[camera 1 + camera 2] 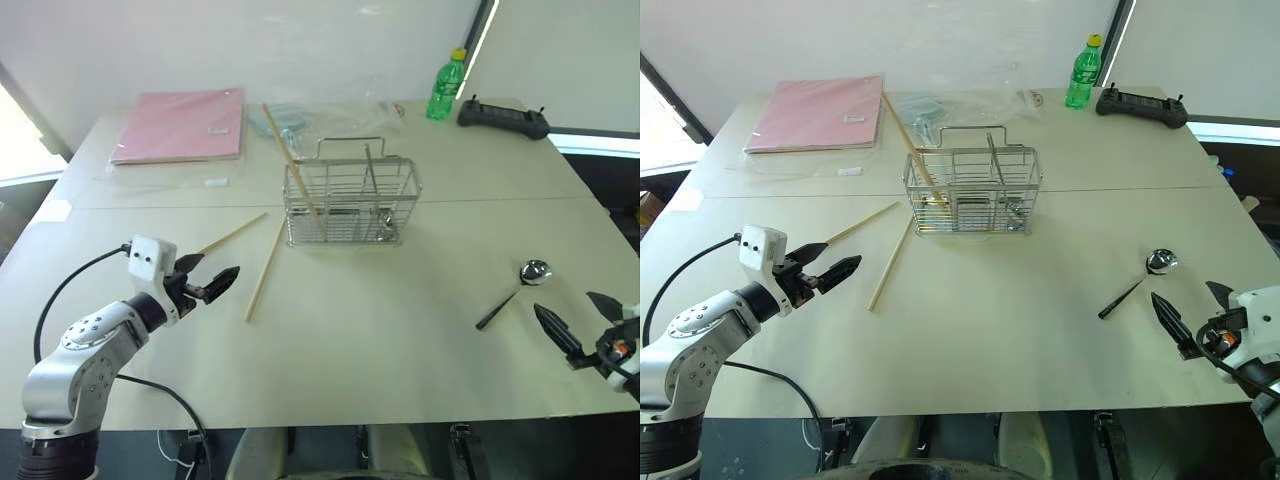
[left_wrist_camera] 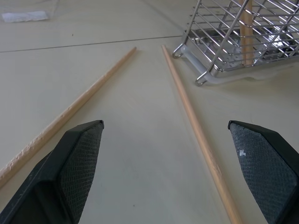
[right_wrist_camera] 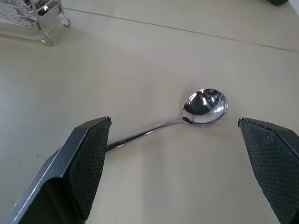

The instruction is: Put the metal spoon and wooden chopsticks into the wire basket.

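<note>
1. Pincers both stood wide apart and held nothing: the left pincer [image 1: 213,281] hovered above the desk [image 1: 380,340] toward its near left corner, the right pincer [image 1: 575,322] near the near right corner.
2. Two wooden chopsticks [image 1: 264,272] lay flat on the desk just ahead of the left pincer, apart at the near ends and drawing closer toward the basket; in the left wrist view they ran between and beside its fingers [image 2: 79,158].
3. A third chopstick [image 1: 290,160] leaned tilted in the left end of the wire basket [image 1: 350,205], its upper end sticking out over the rim toward the far left.
4. The wire basket stood upright near the middle of the desk, a little toward the far edge.
5. The metal spoon [image 1: 520,285] lay on the desk toward the right edge, just ahead of the right pincer, bowl farther away, dark handle pointing toward the near edge.
6. A pink folder [image 1: 182,125] lay at the far left corner, with clear plastic bags [image 1: 330,115] beside it.
7. A green bottle [image 1: 446,87] and a black controller [image 1: 503,119] sat by the far right corner.
</note>
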Robot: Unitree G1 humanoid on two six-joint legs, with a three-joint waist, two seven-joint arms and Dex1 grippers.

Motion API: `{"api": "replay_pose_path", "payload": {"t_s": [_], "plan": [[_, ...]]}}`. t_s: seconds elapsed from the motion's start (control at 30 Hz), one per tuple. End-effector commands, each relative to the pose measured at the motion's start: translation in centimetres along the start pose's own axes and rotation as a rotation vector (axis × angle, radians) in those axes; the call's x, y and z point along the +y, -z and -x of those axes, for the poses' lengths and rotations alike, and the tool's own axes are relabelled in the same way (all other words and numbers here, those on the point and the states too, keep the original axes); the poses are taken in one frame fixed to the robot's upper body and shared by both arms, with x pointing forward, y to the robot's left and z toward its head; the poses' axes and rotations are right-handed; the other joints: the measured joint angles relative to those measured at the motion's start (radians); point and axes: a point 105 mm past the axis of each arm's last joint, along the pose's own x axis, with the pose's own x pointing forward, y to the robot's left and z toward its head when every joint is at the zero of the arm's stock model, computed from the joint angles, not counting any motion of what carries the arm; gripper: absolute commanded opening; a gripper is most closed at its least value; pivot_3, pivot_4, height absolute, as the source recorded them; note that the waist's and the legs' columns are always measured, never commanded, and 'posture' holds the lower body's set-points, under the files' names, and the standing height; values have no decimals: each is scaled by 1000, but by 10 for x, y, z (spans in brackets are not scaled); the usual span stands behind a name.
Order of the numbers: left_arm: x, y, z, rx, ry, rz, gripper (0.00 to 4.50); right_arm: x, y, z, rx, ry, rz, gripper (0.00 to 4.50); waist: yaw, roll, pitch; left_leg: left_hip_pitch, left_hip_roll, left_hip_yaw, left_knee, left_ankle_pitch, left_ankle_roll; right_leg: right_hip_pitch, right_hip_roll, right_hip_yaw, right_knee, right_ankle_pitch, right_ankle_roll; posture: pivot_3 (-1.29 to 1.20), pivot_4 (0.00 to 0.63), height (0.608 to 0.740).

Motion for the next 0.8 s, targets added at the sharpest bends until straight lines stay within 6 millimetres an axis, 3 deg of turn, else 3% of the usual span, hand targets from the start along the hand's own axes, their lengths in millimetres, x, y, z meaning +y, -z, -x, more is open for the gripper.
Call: {"api": "replay_pose_path", "payload": {"t_s": [0.03, 0.23, 0.43, 0.8], "plan": [[-15, -18, -3, -28, 79, -50, 4490, -4, -14, 1, -30, 19, 83, 4500, 1, 0, 0, 0, 0, 0, 0, 0, 0, 0, 0, 0, 0, 0, 0, 0, 150, 728], [-39, -47, -19, -8, 241, -135, 4490, -17, -15, -2, 15, 44, 330, 4500, 0, 0, 0, 0, -1, 0, 2, 0, 0, 1, 0, 0, 1, -2, 3, 0, 150, 728], [-71, -63, -20, -15, 432, -198, 4490, -17, -17, -6, 20, -1, 457, 4500, -4, 0, 0, 0, -1, 1, 0, 0, 0, 0, 1, 0, 1, 0, 0, 0, 150, 728], [-74, -57, -23, -8, 453, -194, 4490, -11, -11, -23, 33, -122, 607, 4500, -1, -1, 0, 1, -1, 0, 3, 0, 0, 3, 1, 0, 2, 0, 0, 0, 150, 728]]}}
